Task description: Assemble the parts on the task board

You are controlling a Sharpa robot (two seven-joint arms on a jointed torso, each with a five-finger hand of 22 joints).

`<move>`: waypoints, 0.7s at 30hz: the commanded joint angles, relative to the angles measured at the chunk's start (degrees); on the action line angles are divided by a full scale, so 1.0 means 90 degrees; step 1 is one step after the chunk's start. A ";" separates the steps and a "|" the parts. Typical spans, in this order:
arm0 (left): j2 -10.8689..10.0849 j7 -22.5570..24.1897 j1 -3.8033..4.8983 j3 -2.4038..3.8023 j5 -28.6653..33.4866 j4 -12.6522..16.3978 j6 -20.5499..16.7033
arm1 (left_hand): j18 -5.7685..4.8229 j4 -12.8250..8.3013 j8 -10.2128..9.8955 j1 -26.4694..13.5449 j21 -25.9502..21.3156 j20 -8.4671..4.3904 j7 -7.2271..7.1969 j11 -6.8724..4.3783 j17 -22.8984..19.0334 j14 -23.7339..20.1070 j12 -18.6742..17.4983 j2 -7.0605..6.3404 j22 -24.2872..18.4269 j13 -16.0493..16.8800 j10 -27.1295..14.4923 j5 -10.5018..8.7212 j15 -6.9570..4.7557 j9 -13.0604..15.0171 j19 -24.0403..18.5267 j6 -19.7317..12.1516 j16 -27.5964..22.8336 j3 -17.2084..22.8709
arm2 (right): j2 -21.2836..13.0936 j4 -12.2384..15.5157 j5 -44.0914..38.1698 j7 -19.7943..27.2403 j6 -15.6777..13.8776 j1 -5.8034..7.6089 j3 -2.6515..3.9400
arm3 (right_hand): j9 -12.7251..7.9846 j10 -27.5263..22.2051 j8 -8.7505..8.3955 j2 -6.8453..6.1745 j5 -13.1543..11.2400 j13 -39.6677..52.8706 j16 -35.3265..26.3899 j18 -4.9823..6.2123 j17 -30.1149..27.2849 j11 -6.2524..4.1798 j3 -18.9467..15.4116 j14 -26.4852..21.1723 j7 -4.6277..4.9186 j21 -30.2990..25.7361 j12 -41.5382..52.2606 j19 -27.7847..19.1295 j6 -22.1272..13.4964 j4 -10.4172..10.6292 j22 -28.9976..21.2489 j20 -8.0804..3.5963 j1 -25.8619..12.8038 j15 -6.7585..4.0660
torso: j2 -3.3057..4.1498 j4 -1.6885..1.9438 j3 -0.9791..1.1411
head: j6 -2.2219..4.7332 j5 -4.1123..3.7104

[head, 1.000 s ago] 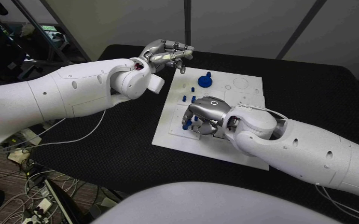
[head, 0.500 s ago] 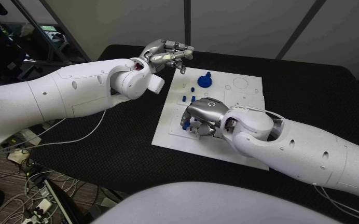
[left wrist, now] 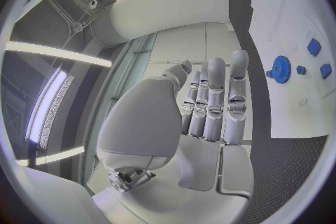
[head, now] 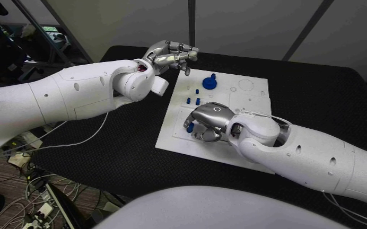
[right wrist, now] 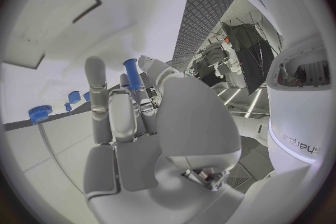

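The white task board point(head: 252, 88) lies in the middle of the black table. My right hand point(head: 208, 121) rests low over the board's near left part, its fingers curled. It has let go of a blue peg point(right wrist: 131, 74) between thumb and fingers, and the peg's tip point(head: 190, 127) shows at the hand's left side. A blue gear point(head: 209, 83) stands on the board's far part, with small blue pieces point(head: 192, 100) nearer to me. My left hand point(head: 172, 54) hovers off the board's far left corner, fingers side by side and holding nothing. From the left wrist, the gear point(left wrist: 281, 69) lies to the right of the fingers.
Black table point(head: 321, 91) surrounds the board on all sides. My left forearm point(head: 76, 91) stretches over the table's left part. Cables point(head: 31, 149) hang off the table's left edge.
My right hand has slid slightly toward the board's near left edge while the blue peg has stayed in place. The left hand has not moved.
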 commanded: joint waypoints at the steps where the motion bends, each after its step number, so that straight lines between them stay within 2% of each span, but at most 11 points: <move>1: 0.0010 -0.0021 0.0010 0.0005 0.0021 -0.0005 0.0107 | 0.0315 0.0003 0.0031 0.0006 -0.0022 0.0041 -0.0004 0.0005 -0.0009 -0.0046 0.0017 0.0059 -0.0010 0.0009 -0.0039 -0.0005 0.0003 -0.0009 0.0024 -0.0034 -0.0026 -0.0028 | -0.0025 0.0056 0.0049 0.0106 -0.0453 0.0011 0.0002 | -0.0008 -0.0082 -0.0012 -0.0005 -0.0025 0.0009 -0.0032 0.0131 -0.0058 0.0002 -0.0050 -0.0001 -0.0008 -0.0071 0.0055 -0.0078 -0.0050 -0.0008 -0.0092 -0.0008 0.0030 0.0046 | -0.0001 -0.0009 0.0006 | 0.0001 -0.0018; 5: 0.0010 -0.0028 0.0010 0.0005 0.0021 -0.0010 0.0119 | 0.0315 0.0003 0.0031 0.0006 -0.0022 0.0041 -0.0004 0.0005 -0.0009 -0.0046 0.0017 0.0059 -0.0010 0.0009 -0.0039 -0.0005 0.0003 -0.0009 0.0024 -0.0034 -0.0026 -0.0028 | -0.0100 0.0133 0.0080 0.0142 -0.0736 0.0010 0.0002 | 0.0003 -0.0075 0.0016 0.0027 0.0039 0.0023 -0.0038 0.0133 -0.0077 -0.0002 -0.0067 -0.0010 0.0001 -0.0075 0.0124 -0.0083 -0.0015 -0.0021 -0.0096 -0.0008 0.0049 0.0043 | 0.0000 -0.0006 0.0009 | 0.0001 -0.0030; 11: 0.0004 -0.0037 0.0008 0.0004 0.0021 -0.0037 0.0130 | 0.0315 0.0003 0.0031 0.0006 -0.0022 0.0041 -0.0004 0.0005 -0.0009 -0.0046 0.0017 0.0059 -0.0010 0.0009 -0.0039 -0.0005 0.0003 -0.0009 0.0024 -0.0034 -0.0026 -0.0028 | -0.0381 0.0405 0.0337 0.0321 -0.1382 0.0009 0.0006 | -0.0009 -0.0119 -0.0007 0.0004 0.0090 0.0026 -0.0062 0.0139 -0.0133 -0.0003 -0.0147 -0.0032 -0.0020 -0.0106 0.0221 -0.0114 -0.0093 -0.0035 -0.0140 -0.0005 0.0028 0.0045 | -0.0015 -0.0023 0.0010 | 0.0001 -0.0057; 16: 0.0016 -0.0044 0.0007 0.0003 0.0021 -0.0060 0.0139 | 0.0315 0.0003 0.0031 0.0006 -0.0022 0.0041 -0.0004 0.0005 -0.0009 -0.0046 0.0017 0.0059 -0.0010 0.0009 -0.0039 -0.0005 0.0003 -0.0009 0.0024 -0.0034 -0.0026 -0.0028 | -0.0752 0.0735 0.0607 0.0369 -0.1503 0.0023 0.0025 | -0.0005 -0.0087 0.0006 0.0019 0.0041 0.0036 -0.0085 0.0145 -0.0185 -0.0016 -0.0204 -0.0044 -0.0035 -0.0134 0.0313 -0.0133 -0.0100 -0.0017 -0.0176 -0.0005 -0.0002 0.0038 | -0.0021 -0.0011 0.0005 | 0.0047 -0.0151; 18: 0.0020 -0.0050 0.0007 0.0002 0.0021 -0.0066 0.0143 | 0.0315 0.0003 0.0031 0.0006 -0.0022 0.0041 -0.0004 0.0005 -0.0009 -0.0046 0.0017 0.0059 -0.0010 0.0009 -0.0039 -0.0005 0.0003 -0.0009 0.0024 -0.0034 -0.0026 -0.0028 | -0.0976 0.0862 0.0892 0.0339 -0.1436 0.0054 0.0091 | 0.0008 0.0088 0.0026 0.0048 0.0026 0.0062 -0.0072 0.0148 -0.0167 -0.0049 -0.0241 -0.0031 -0.0043 -0.0138 0.0465 -0.0126 -0.0060 0.0012 -0.0180 -0.0018 -0.0035 0.0016 | -0.0028 -0.0010 0.0001 | 0.0106 -0.0262; 21: 0.0010 -0.0060 0.0006 0.0000 0.0021 -0.0067 0.0139 | 0.0314 0.0006 0.0033 0.0001 -0.0026 0.0042 -0.0003 0.0007 -0.0011 -0.0048 0.0022 0.0060 -0.0015 0.0009 -0.0045 -0.0006 0.0005 -0.0010 0.0025 -0.0038 -0.0025 -0.0034 | -0.1418 0.1048 0.1527 0.0252 -0.1367 0.0121 0.0215 | 0.0059 0.0650 0.0124 0.0115 0.0047 0.0130 -0.0025 0.0122 -0.0099 -0.0105 -0.0244 0.0024 0.0013 -0.0042 0.0776 -0.0015 0.0165 0.0114 -0.0052 -0.0055 -0.0133 -0.0031 | -0.0043 -0.0020 -0.0009 | 0.0148 -0.0379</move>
